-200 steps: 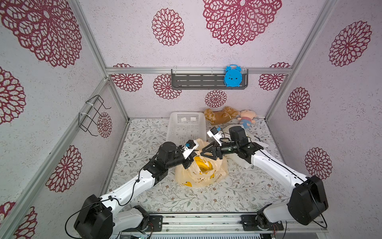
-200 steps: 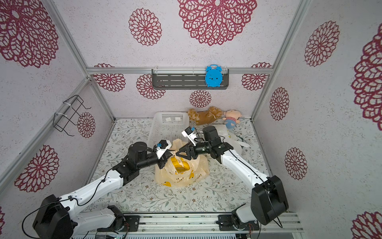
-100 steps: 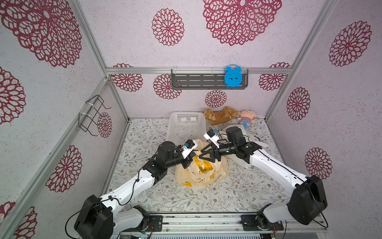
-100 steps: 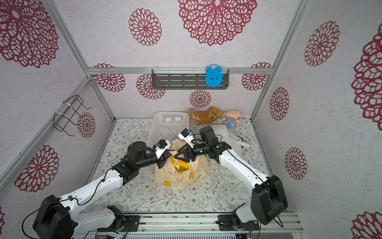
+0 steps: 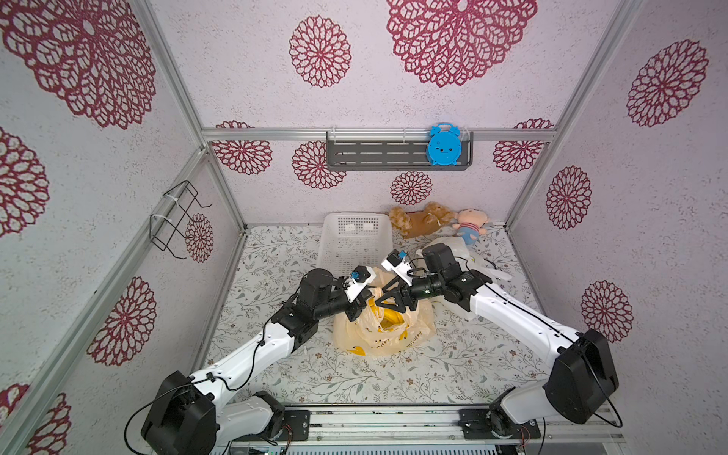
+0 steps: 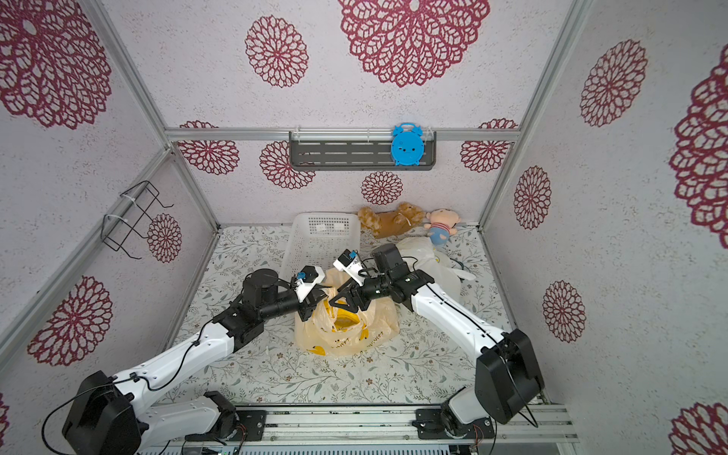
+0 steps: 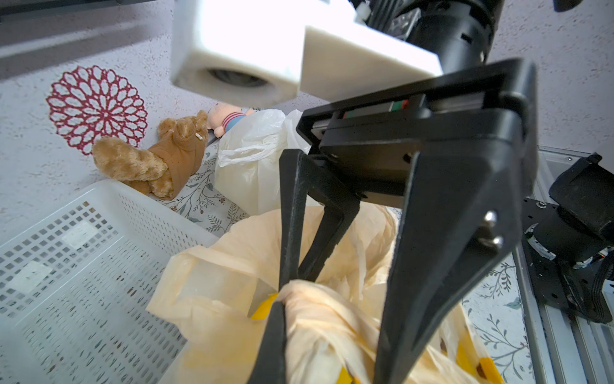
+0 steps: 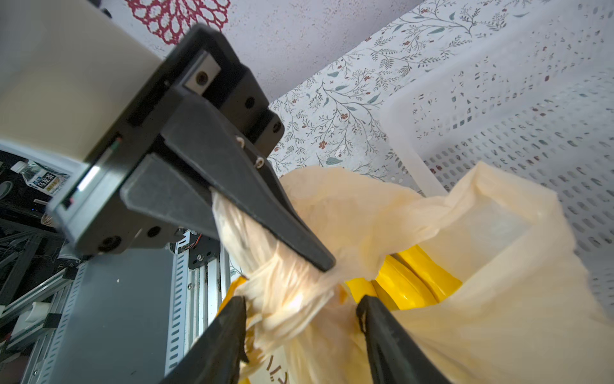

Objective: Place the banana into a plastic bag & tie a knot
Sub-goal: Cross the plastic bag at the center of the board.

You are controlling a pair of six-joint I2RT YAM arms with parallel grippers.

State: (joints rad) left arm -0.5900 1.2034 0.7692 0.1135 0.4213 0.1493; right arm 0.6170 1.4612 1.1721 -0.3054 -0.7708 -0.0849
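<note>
Obs: banana [image 8: 408, 279] sits inside the plastic bag [image 5: 388, 340], mid-table [image 5: 275, 354], just in front of the white basket [image 5: 356, 228]. On the left gripper [image 8: 317, 261] the fingers are clamped together on one twisted handle [image 8: 282, 286], drawing it taut, presumably as the anchor for tying. On the right gripper [image 8: 300, 304] the fingers stand apart, straddling that strand and gripping nothing, likely lining up to take it. Knot not yet tied.

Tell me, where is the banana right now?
In both top views the banana sits inside the plastic bag in the middle of the table, just in front of the white basket.
</note>
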